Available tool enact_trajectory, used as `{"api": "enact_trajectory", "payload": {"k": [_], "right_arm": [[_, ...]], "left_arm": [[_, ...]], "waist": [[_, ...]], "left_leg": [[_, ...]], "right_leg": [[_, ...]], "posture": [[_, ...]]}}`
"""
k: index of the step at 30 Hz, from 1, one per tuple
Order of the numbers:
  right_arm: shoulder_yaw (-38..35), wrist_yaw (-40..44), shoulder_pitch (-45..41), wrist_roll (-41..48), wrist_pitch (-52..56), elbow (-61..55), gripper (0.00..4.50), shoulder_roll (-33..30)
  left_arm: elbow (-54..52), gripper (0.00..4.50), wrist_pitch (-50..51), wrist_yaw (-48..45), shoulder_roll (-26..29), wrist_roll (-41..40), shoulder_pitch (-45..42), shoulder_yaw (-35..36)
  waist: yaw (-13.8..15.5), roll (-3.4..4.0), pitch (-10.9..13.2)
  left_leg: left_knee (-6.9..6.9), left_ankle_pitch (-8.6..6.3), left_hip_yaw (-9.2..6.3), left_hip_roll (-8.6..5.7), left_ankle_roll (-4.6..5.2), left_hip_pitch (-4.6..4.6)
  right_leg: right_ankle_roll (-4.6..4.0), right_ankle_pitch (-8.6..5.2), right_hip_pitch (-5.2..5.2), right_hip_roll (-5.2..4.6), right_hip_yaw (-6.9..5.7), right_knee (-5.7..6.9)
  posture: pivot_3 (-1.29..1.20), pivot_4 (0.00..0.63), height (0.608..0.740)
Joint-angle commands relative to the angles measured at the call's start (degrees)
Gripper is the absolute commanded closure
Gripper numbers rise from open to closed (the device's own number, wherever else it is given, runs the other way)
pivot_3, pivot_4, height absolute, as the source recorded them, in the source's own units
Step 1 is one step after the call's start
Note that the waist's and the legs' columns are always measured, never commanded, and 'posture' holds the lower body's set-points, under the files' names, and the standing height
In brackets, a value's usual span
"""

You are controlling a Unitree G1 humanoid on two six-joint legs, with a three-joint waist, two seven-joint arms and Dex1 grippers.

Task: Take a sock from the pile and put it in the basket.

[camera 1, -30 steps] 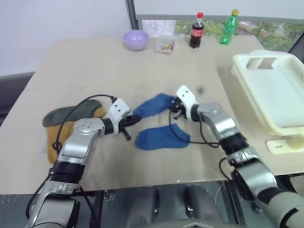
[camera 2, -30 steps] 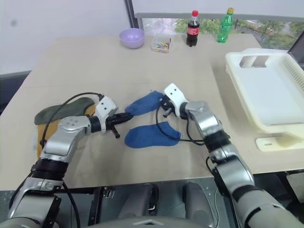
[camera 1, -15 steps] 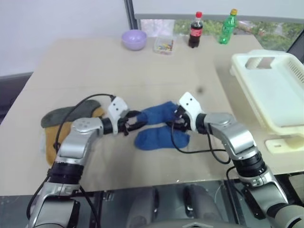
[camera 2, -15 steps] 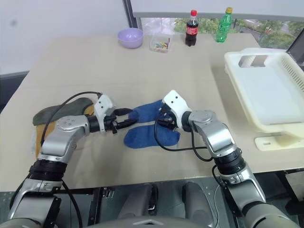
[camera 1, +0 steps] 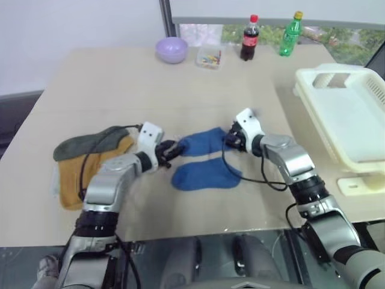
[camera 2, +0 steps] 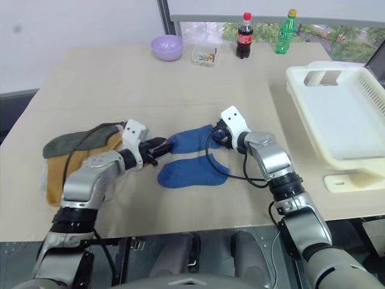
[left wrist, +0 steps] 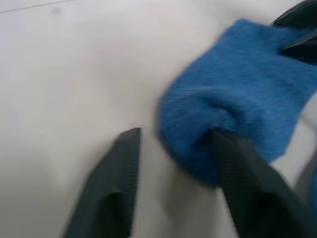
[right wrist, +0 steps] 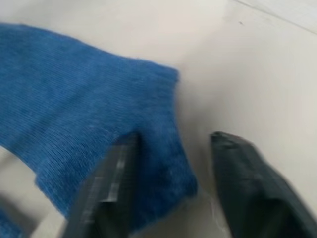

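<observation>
Left claw [camera 2: 157,148] sits at one end of the upper blue sock [camera 2: 194,139], its two black fingers [left wrist: 115,188] parted: one finger presses into the bunched blue cloth, the other stands clear on bare table [camera 2: 180,84], so nothing is pinched between them. Right claw [camera 2: 218,136] is at the sock's other end, at about three o'clock from the left claw, and it too is spread; in the right wrist view one finger [right wrist: 106,186] lies against the cloth edge and its partner stands off to the side over the tabletop. The sock lies flat on the table between the two claws, not lifted.

Just below it, at six o'clock, a second blue sock [camera 2: 191,171] lies flat, touching or nearly touching the first. Over at nine o'clock from the left claw, near the table's edge, the rest of the pile: a dark grey-green sock [camera 2: 75,141] lying over a mustard orange one [camera 2: 60,171].

Well off at three o'clock stands the cream-white laundry basket [camera 2: 301,81], holding no sock. Far across at twelve o'clock: a lilac bowl [camera 2: 166,47], a small clear box [camera 2: 203,56], a cola bottle [camera 2: 243,37] and a green bottle [camera 2: 283,33].
</observation>
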Motion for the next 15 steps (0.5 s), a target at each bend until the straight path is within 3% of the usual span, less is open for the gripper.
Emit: {"api": "enact_trajectory", "payload": {"k": [1, 2, 3, 8, 15], "right_arm": [[-0.3, 2.3, -1.0, 0.9, -1.1, -2.6, 3.82, -1.0], [-0.8, 2.6, -0.8, 1.4, -0.3, -3.8, 4.21, -1.0], [-1.4, 2.8, -0.5, 2.2, 0.5, -5.6, 4.39, -0.9], [-3.6, 4.4, 1.2, 7.4, 7.9, -17.5, 4.39, -2.3], [-6.2, 6.2, 9.4, 18.3, 25.5, -41.4, 4.39, -9.6]], "left_arm": [[-1.5, 3.91, -0.3, -0.7, 1.2, -0.9, 0.8, 1.6], [-1.4, 4.32, -0.7, -0.9, 1.5, -1.3, 1.0, 2.4], [-1.7, 4.45, -1.3, -1.3, 1.4, -2.5, 1.0, 4.1], [-6.8, 4.45, 2.9, -3.5, 2.2, -11.4, 1.3, 10.8], [-18.8, 4.45, 15.9, -8.0, 11.1, -24.2, 10.0, 17.1]], "waist": [[-0.1, 0.00, 0.0], [-0.1, 0.00, 0.0], [-0.2, 0.00, 0.0], [-0.1, 0.00, 0.0], [0.0, 0.01, 0.0]], "left_leg": [[-0.01, 0.00, 0.00, 0.01, 0.00, 0.00], [-0.02, 0.00, 0.00, 0.01, 0.00, 0.00], [-0.03, 0.00, -0.01, 0.02, 0.00, 0.00], [-0.04, 0.00, -0.05, 0.06, 0.00, -0.05], [-0.08, -0.03, -0.16, -0.03, 0.02, -0.08]], "right_leg": [[0.00, 0.00, 0.00, 0.01, 0.00, -0.01], [0.00, 0.00, -0.01, 0.00, 0.01, -0.01], [0.00, 0.00, -0.01, 0.01, 0.01, -0.02], [0.00, 0.00, -0.05, -0.04, 0.00, -0.03], [-0.01, -0.02, 0.00, -0.44, -0.01, -0.18]], "posture": [[0.00, 0.150, 0.740], [0.00, 0.150, 0.740], [0.00, 0.150, 0.740], [0.00, 0.150, 0.740], [0.00, 0.150, 0.740]]}}
